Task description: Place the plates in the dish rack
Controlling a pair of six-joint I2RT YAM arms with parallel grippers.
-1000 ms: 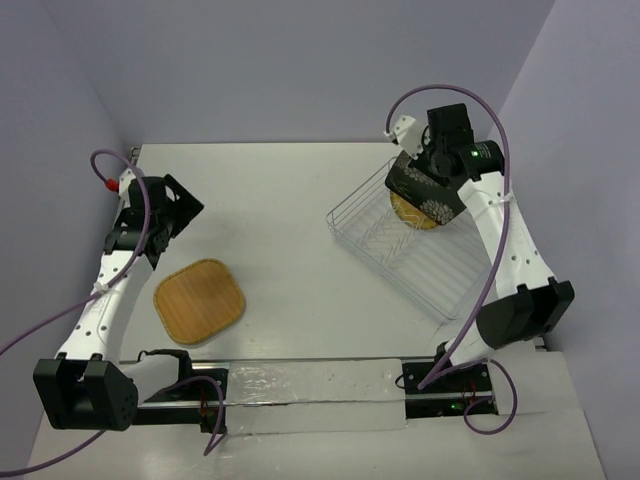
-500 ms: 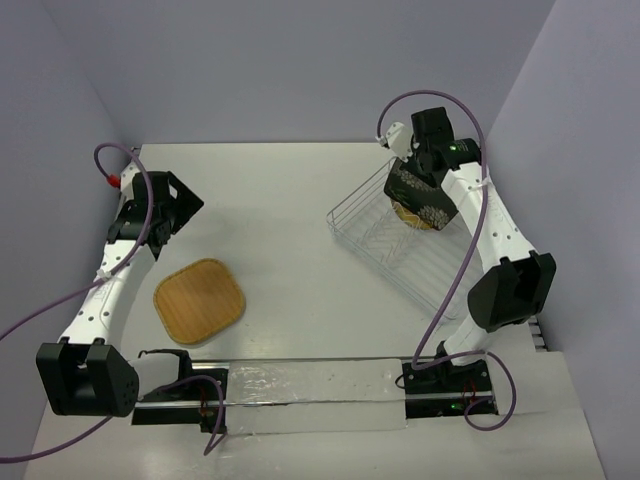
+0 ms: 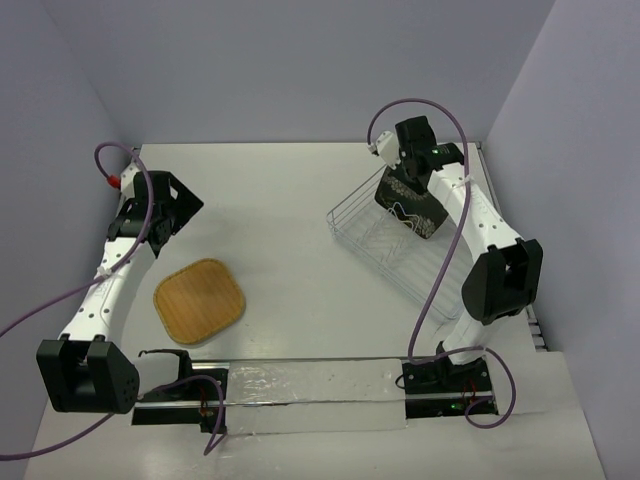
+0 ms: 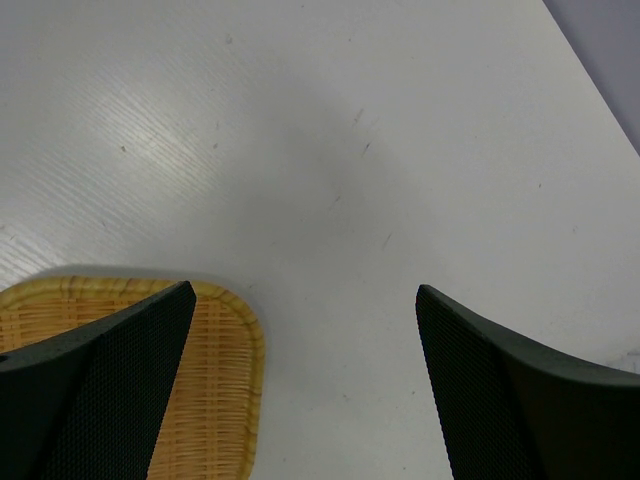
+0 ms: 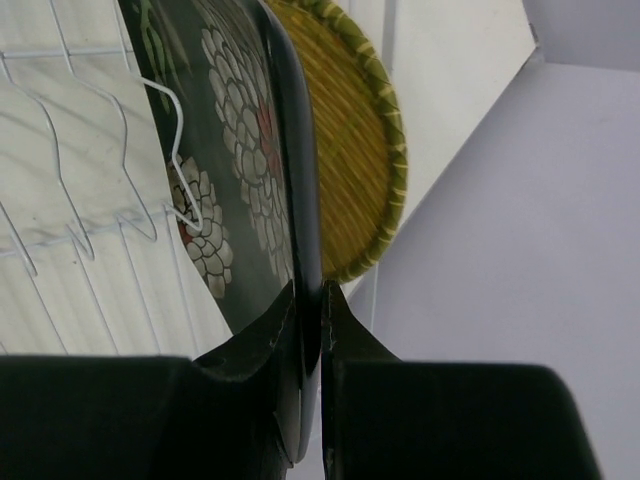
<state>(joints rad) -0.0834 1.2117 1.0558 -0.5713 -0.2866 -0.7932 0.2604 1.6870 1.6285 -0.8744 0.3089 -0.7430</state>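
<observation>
- From the top camera you see the right hand (image 3: 403,178) at the far end of the dish rack (image 3: 345,228), with the black flowered plate (image 3: 408,203) hanging tilted below it over the wires. The plate and wrist cover the hand's tips here, so you cannot read the grip from this angle
- The same view puts the tan wooden plate (image 3: 200,301) flat on the surface (image 3: 280,200) at the near left, well apart from the rack. The left hand (image 3: 158,222) hovers just beyond its far corner; its dark body makes the spread hard to judge from above
- Your left wrist camera settles that: both fingers (image 4: 110,390) stand spread wide with bare surface between them. Only one rounded corner of the tan plate shows at lower left, partly covered by a finger and cut off by the frame
- Your right wrist camera shows what the top view hides: the right hand pressed together on the black plate's rim, pinching it on edge. A divider prong (image 5: 180,150) crosses the flowered face, so the plate's lower part sits among the rack wires
- Just behind the black plate stands the woven bamboo disc (image 5: 350,150), mostly hidden by it; you cannot tell whether the two touch
</observation>
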